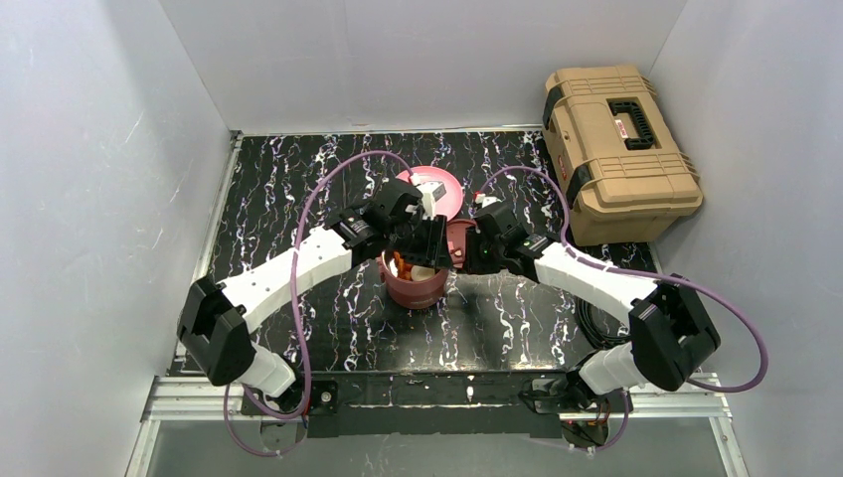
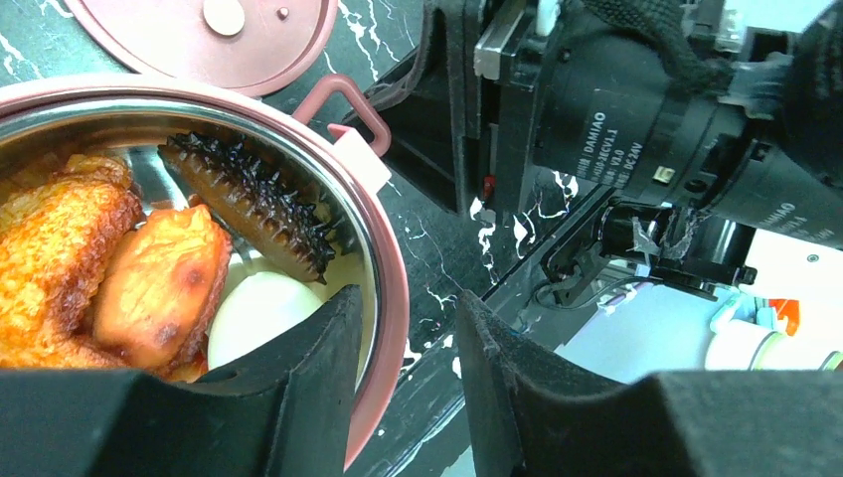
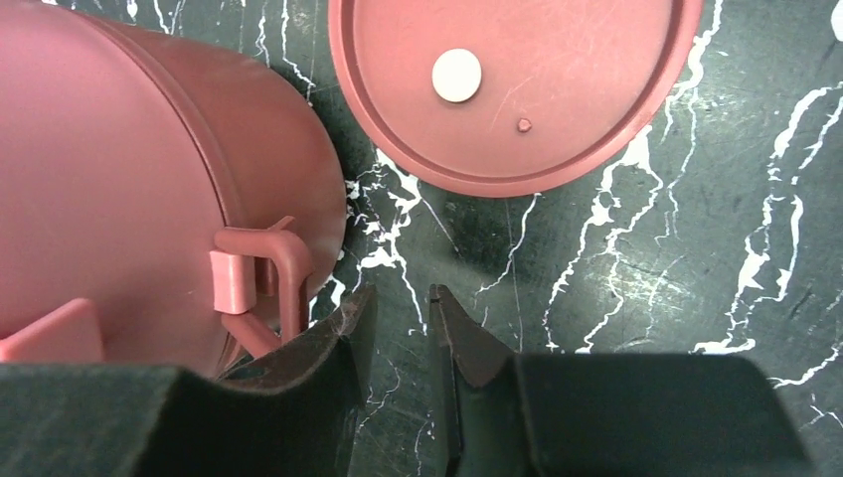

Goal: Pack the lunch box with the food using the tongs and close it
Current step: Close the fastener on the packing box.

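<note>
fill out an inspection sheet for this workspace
surface: black table with white veining
job's things: lunch box open, food inside; lid lying flat beside it; tongs not seen
clutter: tan toolbox, far right corner
grippers: left gripper open, straddling the box rim; right gripper open, narrow gap, beside the box's clip
cables: purple cables loop over both arms
surroundings: white walls on three sides
</note>
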Robot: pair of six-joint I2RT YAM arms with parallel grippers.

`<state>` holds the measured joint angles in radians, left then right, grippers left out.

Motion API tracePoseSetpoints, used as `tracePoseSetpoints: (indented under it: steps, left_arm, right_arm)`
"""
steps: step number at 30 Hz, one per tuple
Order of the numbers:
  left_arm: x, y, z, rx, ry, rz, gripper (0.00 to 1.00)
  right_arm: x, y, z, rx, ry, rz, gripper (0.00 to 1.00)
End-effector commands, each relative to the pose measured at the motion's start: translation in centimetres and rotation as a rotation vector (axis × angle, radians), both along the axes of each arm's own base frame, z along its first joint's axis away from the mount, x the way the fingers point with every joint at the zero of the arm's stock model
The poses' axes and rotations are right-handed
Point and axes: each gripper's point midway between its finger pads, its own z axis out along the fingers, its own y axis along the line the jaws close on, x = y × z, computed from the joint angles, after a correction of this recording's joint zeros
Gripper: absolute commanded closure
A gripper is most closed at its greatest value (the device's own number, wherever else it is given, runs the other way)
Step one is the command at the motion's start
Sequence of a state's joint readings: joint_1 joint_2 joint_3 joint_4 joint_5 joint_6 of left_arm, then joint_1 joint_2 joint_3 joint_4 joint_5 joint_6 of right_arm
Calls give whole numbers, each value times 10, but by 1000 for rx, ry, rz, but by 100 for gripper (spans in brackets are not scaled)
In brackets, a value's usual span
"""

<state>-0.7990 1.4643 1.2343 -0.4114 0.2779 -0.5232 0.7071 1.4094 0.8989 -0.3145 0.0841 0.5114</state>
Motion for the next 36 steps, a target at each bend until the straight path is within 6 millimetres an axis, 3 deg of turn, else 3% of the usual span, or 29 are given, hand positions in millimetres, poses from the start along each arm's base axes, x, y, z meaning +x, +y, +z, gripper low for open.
tracePoseSetpoints:
  steps: [1,7,13,16,20,32,36]
  left_arm:
    - [-4,-4,-8,-2,31,-21,63]
    - [-5,-1,-11,11,28,-15,64]
    - [-5,0,-12,14,28,-11,65]
    - [-4,0,-11,14,24,-8,66]
    - [-4,0,-12,13,27,-6,67]
    - [-2,0,-12,17,26,-1,68]
    - [-2,-1,-12,17,27,-2,68]
  right_arm:
    - [11,-12,7,-52,-49,-51,67]
    - [13,-25,45,-41,-126,-80,66]
    - [10,-5,90,102,-167,-31,65]
    - [10,-1,98,128,-174,-21,65]
    - [9,5,84,132,-145,-3,66]
    - [-5,29,12,178,10,69,77]
    - [-7,35,10,212,13,85,77]
